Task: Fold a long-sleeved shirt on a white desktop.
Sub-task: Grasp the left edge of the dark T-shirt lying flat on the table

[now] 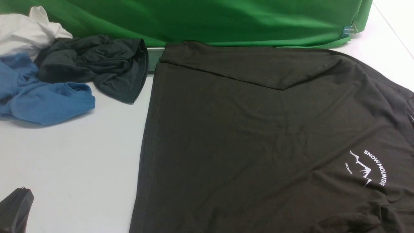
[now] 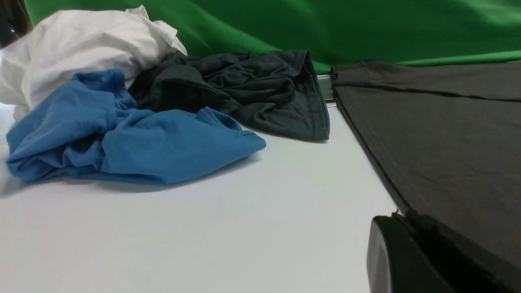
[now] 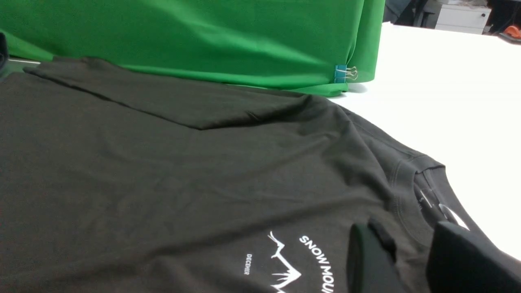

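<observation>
One far sleeve lies folded across the shirt; left gripper closed, right gripper parted over the right-end collar. Near sleeve probably next; right arm nearer.

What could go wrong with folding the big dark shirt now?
The near sleeve might fold in crooked, because the shirt is bunched up at the near right, below the mountain picture.

The right gripper might pinch too many layers or miss, since its open fingers are still high above the table.
</observation>
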`<state>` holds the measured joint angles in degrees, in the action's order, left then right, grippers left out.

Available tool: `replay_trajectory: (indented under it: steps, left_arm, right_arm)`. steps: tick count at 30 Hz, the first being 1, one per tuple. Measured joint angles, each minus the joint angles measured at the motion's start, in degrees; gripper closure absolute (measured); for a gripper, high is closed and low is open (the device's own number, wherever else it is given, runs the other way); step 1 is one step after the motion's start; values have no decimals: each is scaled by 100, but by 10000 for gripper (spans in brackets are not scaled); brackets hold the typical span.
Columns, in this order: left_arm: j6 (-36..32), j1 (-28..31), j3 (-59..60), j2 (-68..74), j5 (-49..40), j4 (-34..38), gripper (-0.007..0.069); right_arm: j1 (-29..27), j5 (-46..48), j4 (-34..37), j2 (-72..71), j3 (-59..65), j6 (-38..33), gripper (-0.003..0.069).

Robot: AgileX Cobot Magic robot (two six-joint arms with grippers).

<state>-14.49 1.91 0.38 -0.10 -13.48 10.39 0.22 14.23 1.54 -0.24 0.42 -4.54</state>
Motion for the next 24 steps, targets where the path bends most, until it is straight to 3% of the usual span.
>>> replay_trajectory:
  steps: [15,17,21,24]
  left_arm:
    - [0,0,0,0,70,0,604]
    - [186,0,0,0,427,333,604]
    - [847,0,0,0,1292,1835,604]
    - [1091,0,0,0,1785,2218,604]
  right_arm:
    - [0,0,0,0,0,0,419]
    - [0,0,0,0,0,0,419]
    - [0,0,0,0,0,0,419]
    - [0,0,0,0,0,0,418]
